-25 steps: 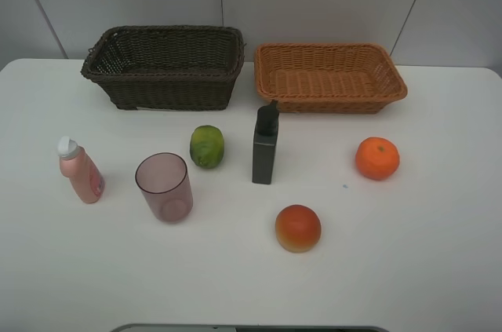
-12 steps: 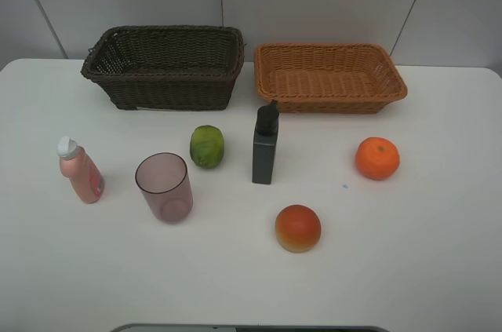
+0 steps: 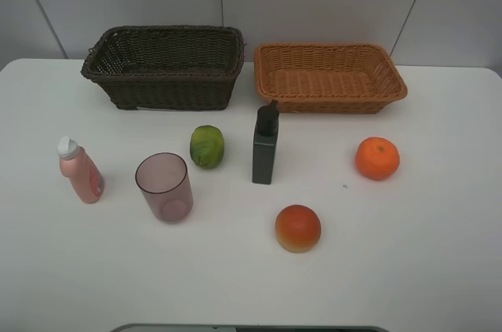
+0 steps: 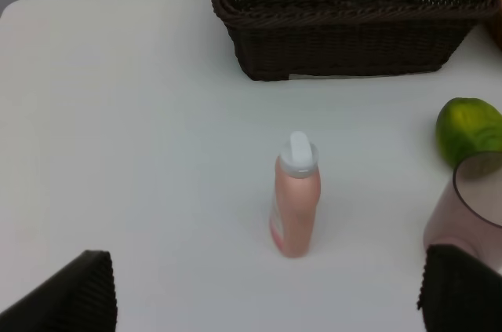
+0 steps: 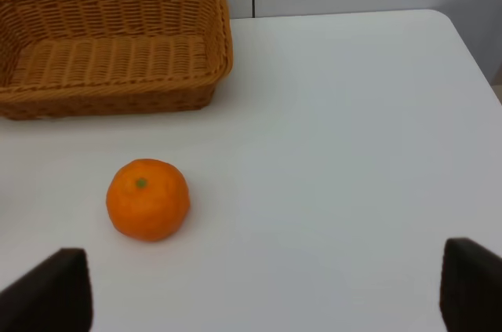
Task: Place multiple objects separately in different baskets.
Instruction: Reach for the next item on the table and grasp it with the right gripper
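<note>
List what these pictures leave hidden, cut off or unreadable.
- Dark brown basket: exterior high view, its front wall hides part of its floor.
- Mauve cup: left wrist view, cut by the frame edge, partly behind a fingertip.
- Left gripper and right gripper: only fingertips show in wrist views; absent from exterior high.
- Pink bottle label: too small to read.

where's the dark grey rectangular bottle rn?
Exterior high view: the dark grey rectangular bottle stands upright mid-table, in front of the left end of the orange-tan wicker basket, green round fruit to its left.
</note>
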Motion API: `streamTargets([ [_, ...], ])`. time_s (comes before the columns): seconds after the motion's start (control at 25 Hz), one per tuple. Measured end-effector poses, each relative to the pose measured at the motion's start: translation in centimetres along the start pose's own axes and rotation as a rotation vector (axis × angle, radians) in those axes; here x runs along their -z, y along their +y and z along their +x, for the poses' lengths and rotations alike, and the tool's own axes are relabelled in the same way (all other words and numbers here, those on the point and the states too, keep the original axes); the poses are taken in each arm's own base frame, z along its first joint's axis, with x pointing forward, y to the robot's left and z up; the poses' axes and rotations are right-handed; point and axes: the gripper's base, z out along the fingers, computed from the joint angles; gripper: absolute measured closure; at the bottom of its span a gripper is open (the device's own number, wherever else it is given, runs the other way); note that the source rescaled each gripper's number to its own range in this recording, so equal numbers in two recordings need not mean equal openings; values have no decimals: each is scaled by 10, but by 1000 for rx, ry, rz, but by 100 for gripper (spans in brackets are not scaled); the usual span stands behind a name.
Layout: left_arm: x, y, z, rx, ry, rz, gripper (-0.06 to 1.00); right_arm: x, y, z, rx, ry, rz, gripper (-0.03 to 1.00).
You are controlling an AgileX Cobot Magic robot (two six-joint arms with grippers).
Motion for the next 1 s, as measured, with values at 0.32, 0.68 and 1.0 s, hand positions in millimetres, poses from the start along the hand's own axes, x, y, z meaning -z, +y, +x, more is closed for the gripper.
streamTargets([
  [0.32, 0, 0, 0, 0, 0, 0, -5, 2, 0, -17, 6, 18, -9, 10],
  [0.68, 0, 0, 0, 0, 0, 0, -5, -51, 2, -75, 32, 291, 9, 10],
  [1.0, 0, 0, 0, 0, 0, 0, -5, -120, 7, -82, 43, 487, 2, 10],
])
